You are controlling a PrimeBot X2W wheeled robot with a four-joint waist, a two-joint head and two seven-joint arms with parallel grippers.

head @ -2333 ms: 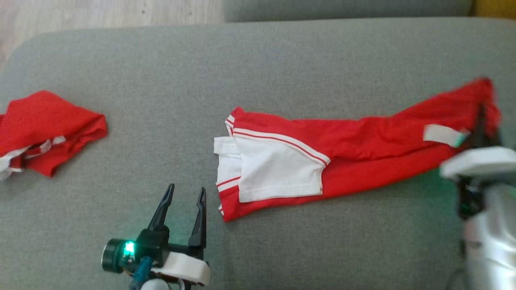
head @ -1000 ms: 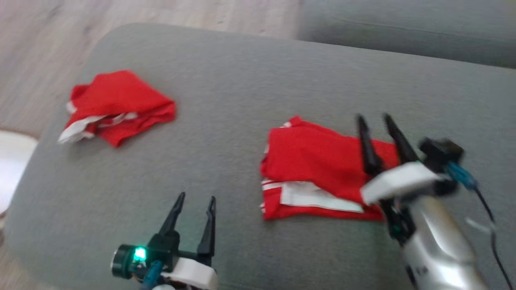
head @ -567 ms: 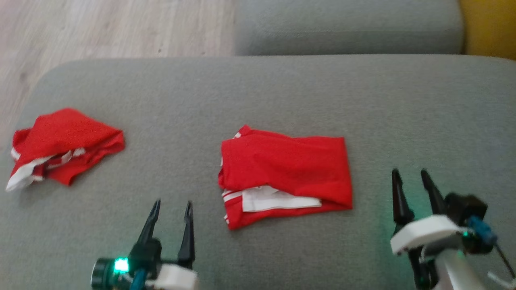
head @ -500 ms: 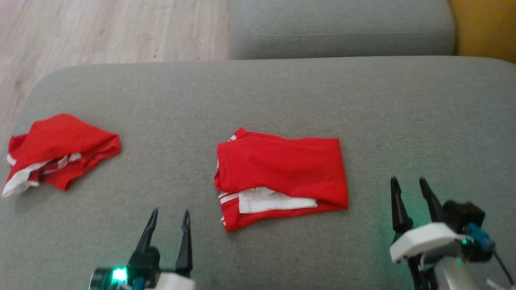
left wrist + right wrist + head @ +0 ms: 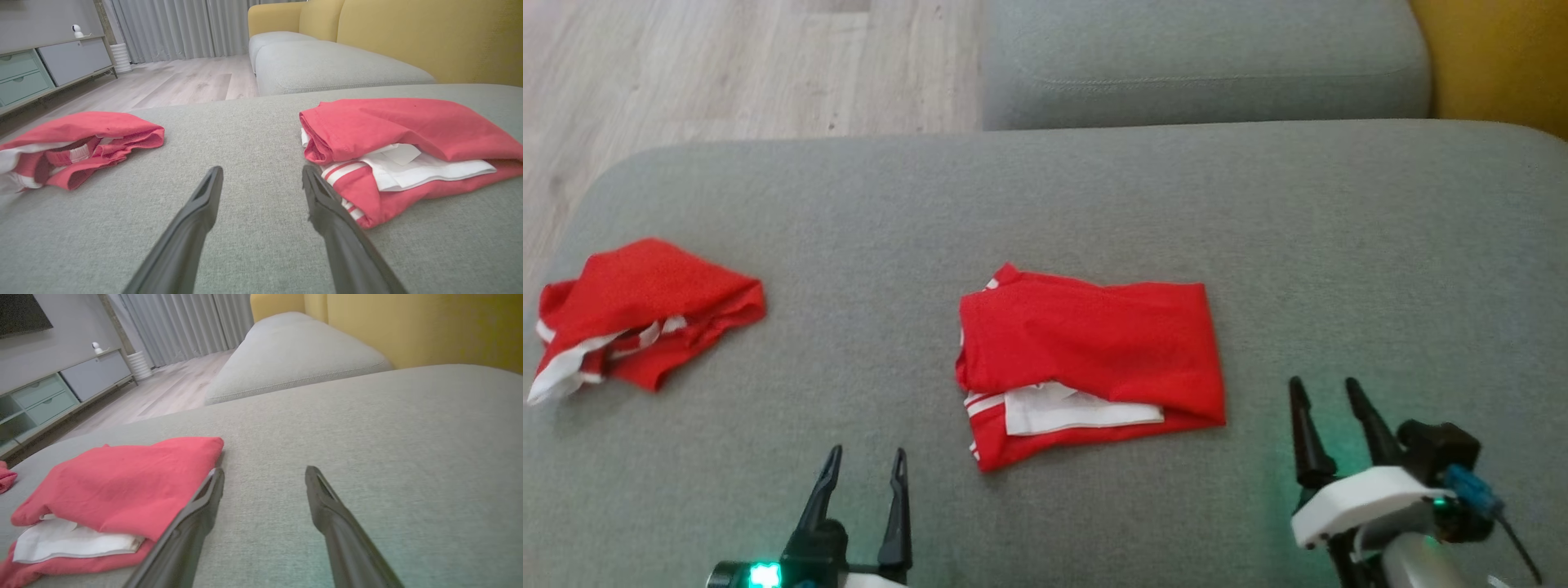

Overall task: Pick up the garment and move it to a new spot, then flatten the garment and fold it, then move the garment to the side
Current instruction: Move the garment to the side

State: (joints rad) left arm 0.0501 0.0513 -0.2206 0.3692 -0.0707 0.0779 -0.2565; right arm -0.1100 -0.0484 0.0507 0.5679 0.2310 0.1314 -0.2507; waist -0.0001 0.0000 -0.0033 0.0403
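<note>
**Item: folded red garment, ready for the move to the side**

- Left gripper (image 5: 867, 451): fingers spread wide, nothing between them. It hovers low over the grey cushion (image 5: 1045, 196), just beside the garment's near left corner.
- Right gripper (image 5: 1321, 382): fingers spread wide, empty. It sits just off the garment's right edge, near the cushion surface.
- Folded garment (image 5: 1094, 351): lies mid-cushion in a compact rectangle between the two grippers. The red top layer is smooth. A white panel (image 5: 1078, 412) and striped trim show at the near and left edges, where the layers lie open.
- Second red garment (image 5: 645, 314): bunched at the cushion's left end, well apart from the folded one.
- Beyond: wooden floor (image 5: 727, 65) and a yellow sofa back (image 5: 1494, 57).

Step in hand, as judged: folding looks complete, and the move aside remains.

Handling notes:
- Pinch through every layer, one gripper at each end.
- On the left, catch the white panel together with the red layers, or the stack may fan open.
- Lift both ends level and together, and keep the travel low.
- The right of the cushion lies bare. The left end is occupied, so setting down there risks disturbing the bunched piece.
</note>
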